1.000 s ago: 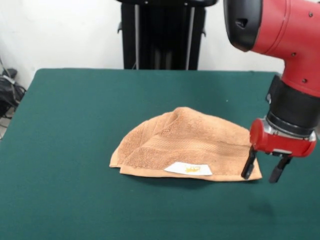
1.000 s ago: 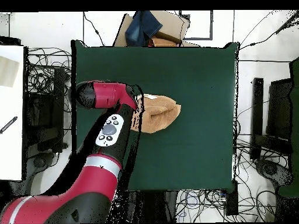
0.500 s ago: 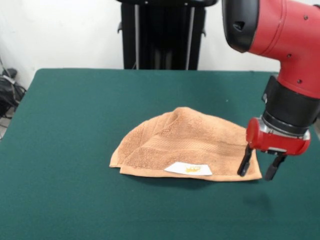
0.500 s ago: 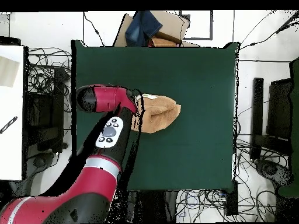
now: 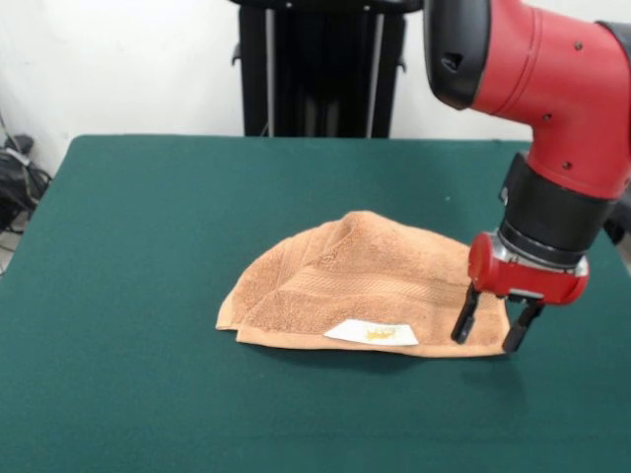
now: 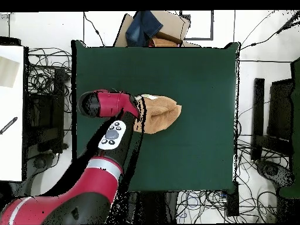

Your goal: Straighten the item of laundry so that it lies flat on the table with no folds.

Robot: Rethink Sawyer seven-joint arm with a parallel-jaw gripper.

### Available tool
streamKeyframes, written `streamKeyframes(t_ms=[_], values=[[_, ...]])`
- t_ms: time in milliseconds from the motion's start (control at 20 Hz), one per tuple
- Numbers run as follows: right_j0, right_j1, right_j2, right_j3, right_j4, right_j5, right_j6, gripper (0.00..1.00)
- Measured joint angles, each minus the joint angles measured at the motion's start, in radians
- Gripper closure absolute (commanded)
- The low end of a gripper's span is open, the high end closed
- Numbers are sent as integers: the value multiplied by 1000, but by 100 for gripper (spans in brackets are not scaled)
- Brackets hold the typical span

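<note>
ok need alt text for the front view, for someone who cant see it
A red and black robot arm holds its open gripper over the right-hand corner of an orange-tan towel that lies folded over on a dark green table. A white label with a yellow mark shows along the towel's near edge.

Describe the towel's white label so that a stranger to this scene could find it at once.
Start from the dark green table and find the folded orange-tan towel near its middle. Along the towel's front edge lies the white label, the only white patch, with a small yellow mark.
</note>
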Motion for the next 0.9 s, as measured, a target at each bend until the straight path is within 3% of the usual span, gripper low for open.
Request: streamKeyframes(t_ms=[900], values=[[61, 5, -25, 30, 1, -26, 3, 0]])
